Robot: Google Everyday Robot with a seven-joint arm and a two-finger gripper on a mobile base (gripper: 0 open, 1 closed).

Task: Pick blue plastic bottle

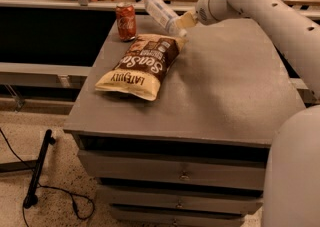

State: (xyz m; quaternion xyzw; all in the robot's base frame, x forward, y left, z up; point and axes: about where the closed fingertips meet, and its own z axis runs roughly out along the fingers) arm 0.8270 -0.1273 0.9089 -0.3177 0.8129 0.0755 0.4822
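Note:
The blue plastic bottle [162,13], clear and ribbed with a pale label, is tilted in the air above the far part of the table, its far end pointing up and left. My gripper [184,22] is open at its lower end, at the end of the white arm that reaches in from the right. The bottle hangs just above the top edge of the chip bag and to the right of the red soda can.
A red soda can [126,21] stands at the table's far left. A brown and yellow chip bag [141,65] lies left of the middle. The grey table [225,86] has drawers below. A counter with clutter runs behind. A black stand and cable lie on the floor at left.

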